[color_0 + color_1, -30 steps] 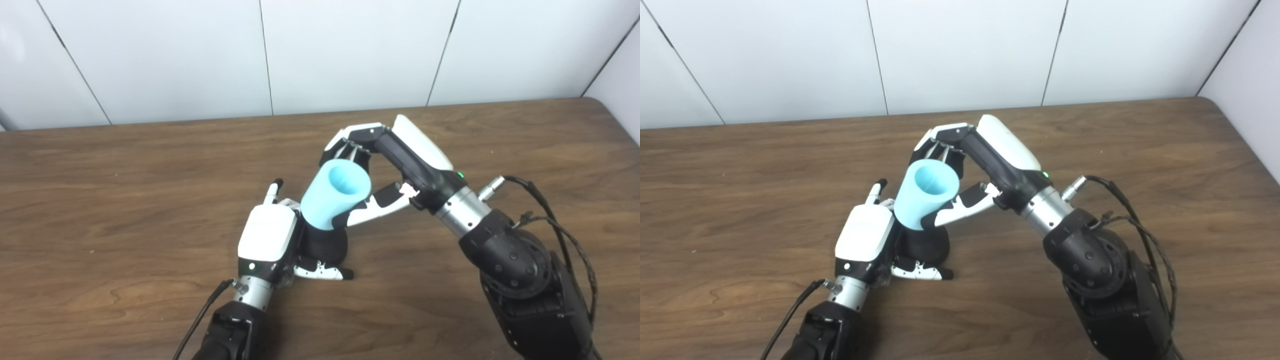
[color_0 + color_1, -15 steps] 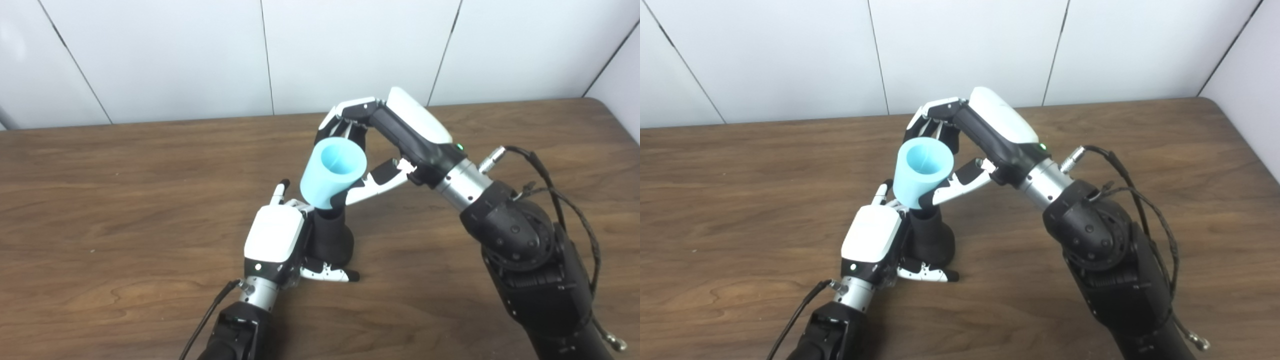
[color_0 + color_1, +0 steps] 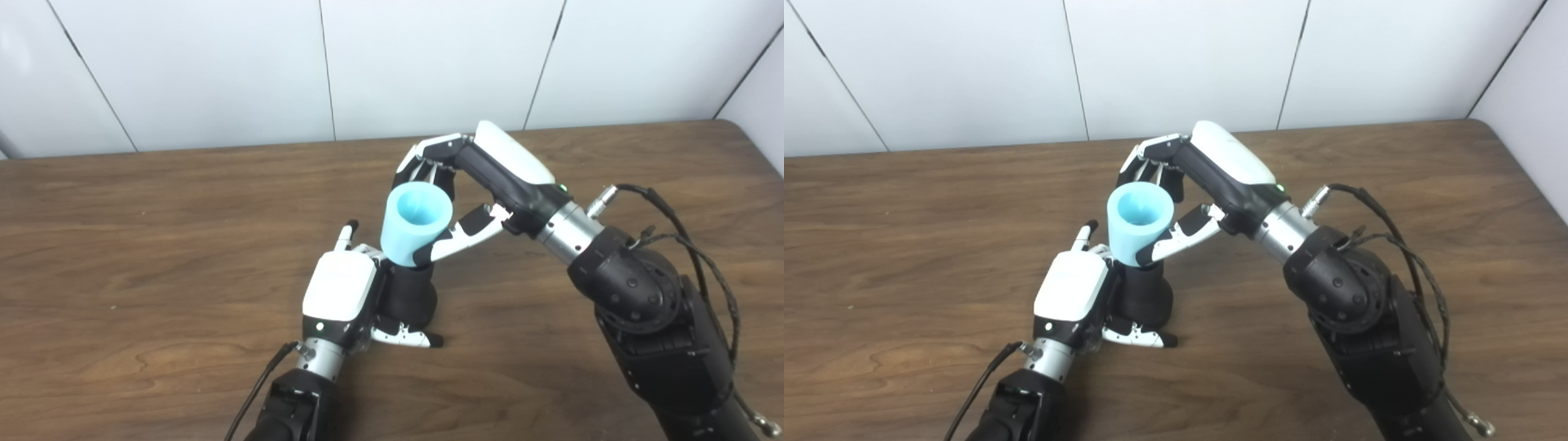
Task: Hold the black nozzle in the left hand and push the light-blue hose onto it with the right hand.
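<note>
The black nozzle (image 3: 409, 296) stands upright on the table near its middle, and my left hand (image 3: 340, 293) is shut around its left side, thumb lying in front of its base. The light-blue hose (image 3: 416, 222), a short tapered tube with its open mouth facing up, sits over the nozzle's top. My right hand (image 3: 484, 177) comes in from the right and is shut on the hose, thumb on its near side and fingers behind. The nozzle's tip is hidden inside the hose.
The brown wooden table (image 3: 147, 245) runs wide on both sides of my hands. A white panelled wall (image 3: 245, 67) stands along its far edge. Cables hang from my right forearm (image 3: 674, 245).
My right hand lifted the hose, straightened it upright, then lowered it onto the nozzle's top. My left hand and the nozzle shifted slightly right.
</note>
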Robot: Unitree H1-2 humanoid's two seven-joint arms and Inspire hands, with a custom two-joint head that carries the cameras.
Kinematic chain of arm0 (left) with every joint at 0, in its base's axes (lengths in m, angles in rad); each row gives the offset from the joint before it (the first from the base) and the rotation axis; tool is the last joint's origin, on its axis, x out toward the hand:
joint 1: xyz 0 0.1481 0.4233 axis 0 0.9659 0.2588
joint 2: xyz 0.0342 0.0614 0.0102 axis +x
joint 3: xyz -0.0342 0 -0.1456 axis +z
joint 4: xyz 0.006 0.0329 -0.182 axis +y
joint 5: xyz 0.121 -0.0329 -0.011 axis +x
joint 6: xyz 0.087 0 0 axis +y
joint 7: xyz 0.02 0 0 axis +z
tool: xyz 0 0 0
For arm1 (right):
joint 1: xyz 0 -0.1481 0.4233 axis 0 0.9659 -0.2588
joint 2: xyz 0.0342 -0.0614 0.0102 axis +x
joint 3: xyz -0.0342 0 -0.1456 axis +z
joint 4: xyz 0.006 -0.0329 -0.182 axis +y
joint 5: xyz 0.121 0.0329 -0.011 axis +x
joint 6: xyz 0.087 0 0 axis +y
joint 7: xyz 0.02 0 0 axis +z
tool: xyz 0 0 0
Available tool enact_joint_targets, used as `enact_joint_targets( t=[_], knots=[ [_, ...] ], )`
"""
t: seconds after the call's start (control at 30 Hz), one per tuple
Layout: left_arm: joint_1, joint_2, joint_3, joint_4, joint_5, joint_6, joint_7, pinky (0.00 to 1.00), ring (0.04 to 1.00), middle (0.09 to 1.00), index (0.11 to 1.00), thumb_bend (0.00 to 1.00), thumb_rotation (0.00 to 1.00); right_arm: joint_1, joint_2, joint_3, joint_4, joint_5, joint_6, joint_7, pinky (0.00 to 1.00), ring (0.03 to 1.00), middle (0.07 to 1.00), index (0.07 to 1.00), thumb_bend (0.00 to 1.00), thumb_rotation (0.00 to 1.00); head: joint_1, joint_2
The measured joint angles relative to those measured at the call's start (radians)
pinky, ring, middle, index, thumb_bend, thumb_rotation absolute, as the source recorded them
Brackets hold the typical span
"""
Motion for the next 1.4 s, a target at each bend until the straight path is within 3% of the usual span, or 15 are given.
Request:
enact_joint_targets(
  t=[0.13,0.3,0.43,0.67,0.8,1.17,1.4],
  knots=[
    [-0.001,0.0,0.0,-0.001,0.0,0.0,-0.001,1.0,0.693,0.515,0.468,0.52,0.0,-0.001,0.001,-0.009,0.0,0.001,0.002,0.002,0.31,0.359,0.45,0.524,0.53,0.0,-0.005,0.0],
    [-0.003,-0.001,-0.002,-0.001,0.0,0.001,-0.004,1.0,0.691,0.519,0.467,0.52,0.0,-0.013,0.01,-0.048,-0.009,0.02,0.034,0.004,0.21,0.304,0.423,0.533,0.52,0.0,-0.003,0.0],
    [-0.003,-0.001,-0.003,-0.001,0.0,0.001,-0.004,1.0,0.69,0.52,0.467,0.52,0.0,-0.042,0.046,-0.097,-0.022,0.066,0.085,-0.007,0.25,0.325,0.426,0.533,0.52,0.0,-0.003,0.0],
    [-0.004,-0.001,-0.005,0.001,0.0,0.001,-0.004,1.0,0.686,0.514,0.47,0.52,0.0,-0.068,0.076,-0.126,-0.043,0.112,0.175,-0.01,0.27,0.334,0.432,0.533,0.52,0.0,-0.003,0.0],
    [-0.004,-0.001,-0.005,0.002,-0.001,0.001,-0.004,1.0,0.686,0.513,0.471,0.52,0.0,-0.07,0.105,-0.169,-0.046,0.123,0.182,-0.007,0.27,0.331,0.432,0.532,0.52,0.0,0.0,0.0],
    [-0.004,-0.002,-0.005,0.001,-0.003,0.001,-0.004,1.0,0.681,0.498,0.481,0.52,0.0,0.008,0.103,-0.185,-0.048,0.121,0.182,0.011,0.23,0.313,0.421,0.53,0.52,0.0,0.0,0.005],
    [-0.005,-0.002,-0.005,0.0,-0.003,0.002,-0.005,1.0,0.681,0.506,0.476,0.52,0.0,0.066,0.09,-0.164,-0.053,0.121,0.182,0.01,0.26,0.331,0.425,0.532,0.52,0.0,0.003,0.006]
  ],
)
